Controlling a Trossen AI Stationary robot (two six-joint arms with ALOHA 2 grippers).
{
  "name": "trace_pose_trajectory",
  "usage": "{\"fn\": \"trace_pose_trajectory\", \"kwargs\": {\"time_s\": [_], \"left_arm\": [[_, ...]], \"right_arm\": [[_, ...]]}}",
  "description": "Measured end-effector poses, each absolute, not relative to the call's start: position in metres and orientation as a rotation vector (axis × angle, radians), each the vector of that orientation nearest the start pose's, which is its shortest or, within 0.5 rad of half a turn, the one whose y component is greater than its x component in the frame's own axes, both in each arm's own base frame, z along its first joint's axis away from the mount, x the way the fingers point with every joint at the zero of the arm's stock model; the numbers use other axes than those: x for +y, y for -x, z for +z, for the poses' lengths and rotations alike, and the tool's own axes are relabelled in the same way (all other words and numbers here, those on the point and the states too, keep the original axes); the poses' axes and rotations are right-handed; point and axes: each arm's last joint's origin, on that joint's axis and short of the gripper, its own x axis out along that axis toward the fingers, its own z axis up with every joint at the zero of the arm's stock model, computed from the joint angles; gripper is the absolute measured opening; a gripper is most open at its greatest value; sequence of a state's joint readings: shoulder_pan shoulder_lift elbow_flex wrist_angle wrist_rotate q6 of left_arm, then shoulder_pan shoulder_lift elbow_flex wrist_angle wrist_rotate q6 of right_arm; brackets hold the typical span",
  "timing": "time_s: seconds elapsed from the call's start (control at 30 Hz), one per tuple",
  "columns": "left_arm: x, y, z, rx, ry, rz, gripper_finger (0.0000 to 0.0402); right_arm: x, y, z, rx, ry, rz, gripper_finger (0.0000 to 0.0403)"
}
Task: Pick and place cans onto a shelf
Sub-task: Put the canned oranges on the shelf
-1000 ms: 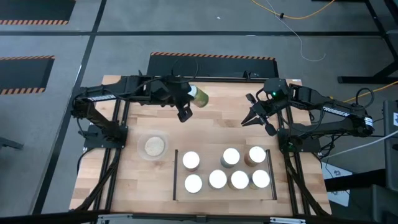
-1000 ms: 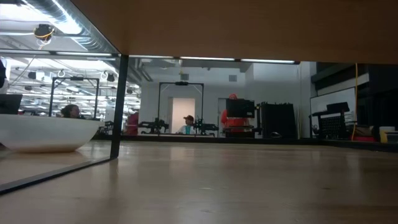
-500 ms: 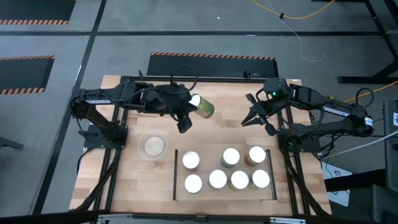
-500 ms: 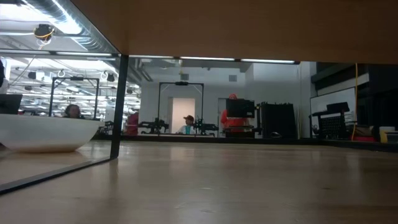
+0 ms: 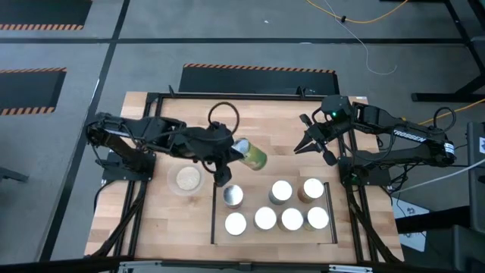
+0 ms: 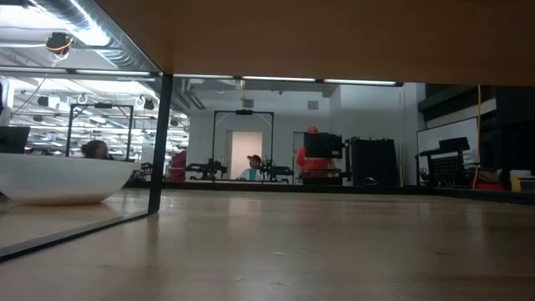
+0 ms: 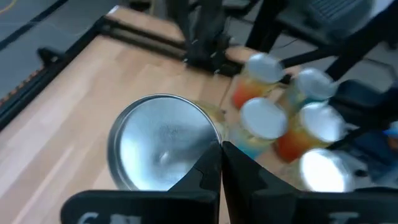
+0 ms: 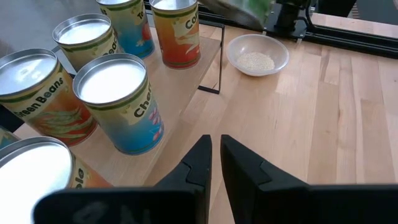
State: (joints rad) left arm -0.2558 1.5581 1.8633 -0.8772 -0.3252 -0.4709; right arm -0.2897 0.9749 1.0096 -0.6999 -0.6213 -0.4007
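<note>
Your counter (image 5: 159, 220) carries the shelf (image 5: 258, 227) toward its near edge, a light-wood panel between two thin black bars, just below and to the right of your left pincer (image 5: 227, 161). That left pincer reaches to mid-counter with its fingers pinched fully together on the rim of a tilted, green-labelled can (image 5: 251, 155), which hangs above the shelf's far left corner. Six more cans (image 5: 292, 219) stand upright on the shelf, just below and beyond the carried one, four in the near row and two behind; the seventh (image 5: 232, 196) sits directly under the left pincer. Your right pincer (image 5: 301, 147) waits above bare wood just past the shelf's far right side, its fingers nearly together and holding nothing. A small clear dish (image 5: 188, 179) of beige grains lies just left of the left pincer.
</note>
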Motion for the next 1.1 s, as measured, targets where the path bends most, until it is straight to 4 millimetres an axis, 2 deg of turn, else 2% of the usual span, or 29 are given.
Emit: {"fn": "trace_pose_trajectory", "kwargs": {"time_s": [0.07, 0.33, 0.7, 0.93, 1.1], "left_arm": [[-0.076, -0.308, 0.448, 0.487, 0.308, 0.173, 0.0], [-0.095, -0.314, 0.437, 0.536, 0.35, 0.146, 0.0], [-0.114, -0.335, 0.419, 0.578, 0.376, 0.073, 0.0], [-0.119, -0.338, 0.411, 0.625, 0.375, 0.046, 0.0], [-0.122, -0.343, 0.404, 0.646, 0.369, 0.048, 0.0]], "right_arm": [[-0.037, -0.183, 0.334, 0.523, 0.089, 0.43, 0.004], [-0.037, -0.184, 0.334, 0.522, 0.089, 0.431, 0.004], [-0.037, -0.188, 0.34, 0.45, 0.127, 0.425, 0.004], [-0.029, -0.196, 0.347, 0.357, 0.177, 0.465, 0.004], [-0.02, -0.212, 0.344, 0.338, 0.181, 0.521, 0.004]]}}
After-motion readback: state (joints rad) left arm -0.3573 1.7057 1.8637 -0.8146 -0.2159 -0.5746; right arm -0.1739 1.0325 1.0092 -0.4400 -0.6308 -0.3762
